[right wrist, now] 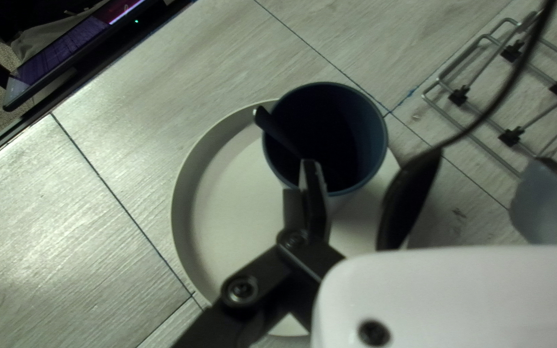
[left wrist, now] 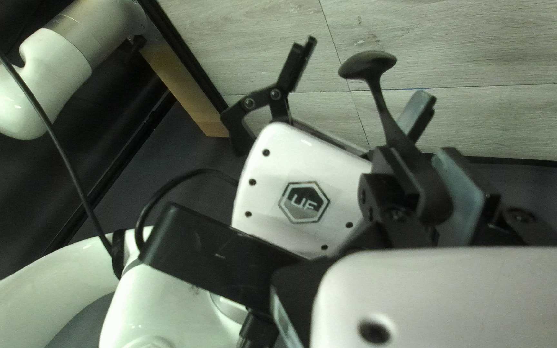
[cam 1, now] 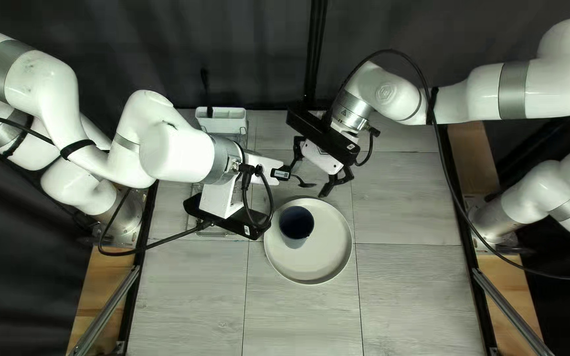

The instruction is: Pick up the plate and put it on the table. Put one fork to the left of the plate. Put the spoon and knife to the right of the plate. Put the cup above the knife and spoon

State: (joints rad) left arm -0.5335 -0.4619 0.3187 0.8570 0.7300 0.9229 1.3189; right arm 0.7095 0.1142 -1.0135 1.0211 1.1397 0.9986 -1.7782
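A black spoon [cam 1: 307, 184] is held by my left gripper [cam 1: 289, 175], beside my right gripper [cam 1: 315, 173]. In the left wrist view, the fingers of my left gripper [left wrist: 439, 183] press the spoon's handle [left wrist: 428, 174] from both sides; its head points outward. My right gripper [right wrist: 430, 183] has its fingers wide apart, the spoon's head [right wrist: 412, 200] hanging between them untouched. The pale plate [cam 1: 318, 264] lies on the table with the blue cup [cam 1: 296, 222] standing on it. A slim dark piece [right wrist: 277, 131] crosses the cup's rim; I cannot tell what it is. No fork or knife can be made out.
A wire rack [right wrist: 485, 113] stands beside the plate, mostly hidden under my left arm in the top left view. Behind it is a white holder [cam 1: 222, 118] at the table's far edge. A screen [right wrist: 72, 55] sits beyond the near edge. Both arms come close together above the plate's far side.
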